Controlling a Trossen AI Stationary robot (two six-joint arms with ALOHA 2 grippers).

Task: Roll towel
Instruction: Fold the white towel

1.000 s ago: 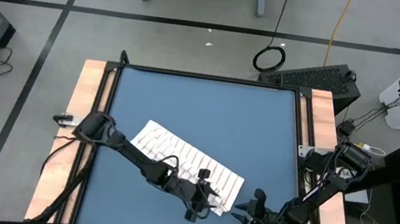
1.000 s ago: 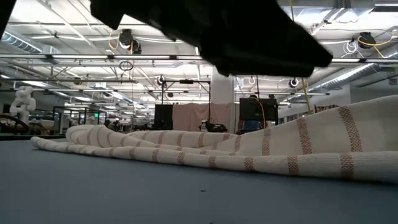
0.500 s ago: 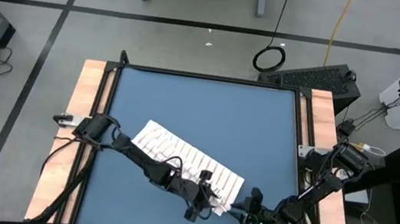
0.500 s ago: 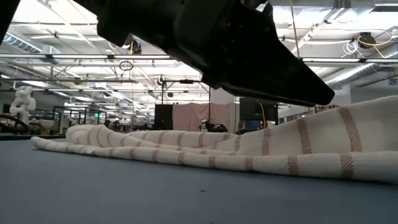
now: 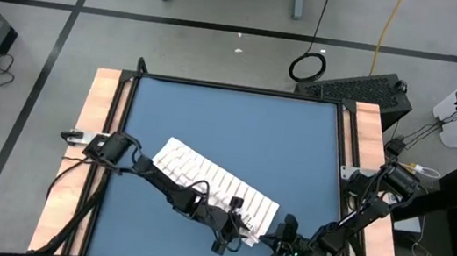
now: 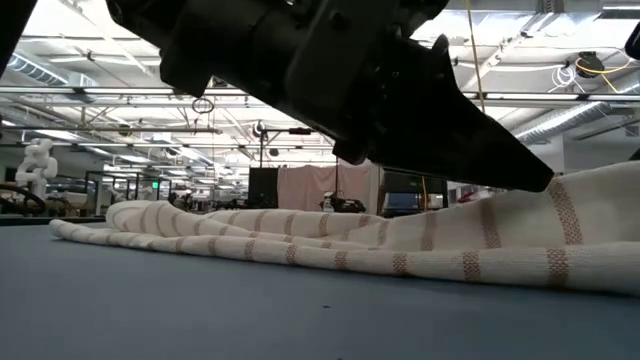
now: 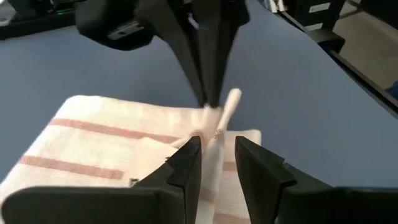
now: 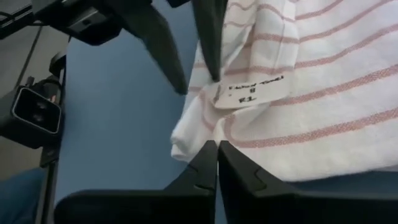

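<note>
Blue tabletop [image 5: 228,128] with wooden side rails, seen from overhead. Striped towel [image 5: 217,184] lying diagonally across the near half, flat and partly bunched, running from left-centre down toward the near right; in the low view [image 6: 300,245], rumpled in low folds (reddish stripes across pale cloth). Left arm stretched along the towel, its left hand [image 5: 237,228] at the near right corner, fingers [image 7: 186,165] a little apart and astride a pinched-up ridge of cloth. Right hand [image 5: 279,245] just beside that same corner, fingers [image 8: 205,163] pressed together at the cloth's edge, with no cloth seen between them. Small white label [image 8: 252,90] with dark print sewn near the corner.
</note>
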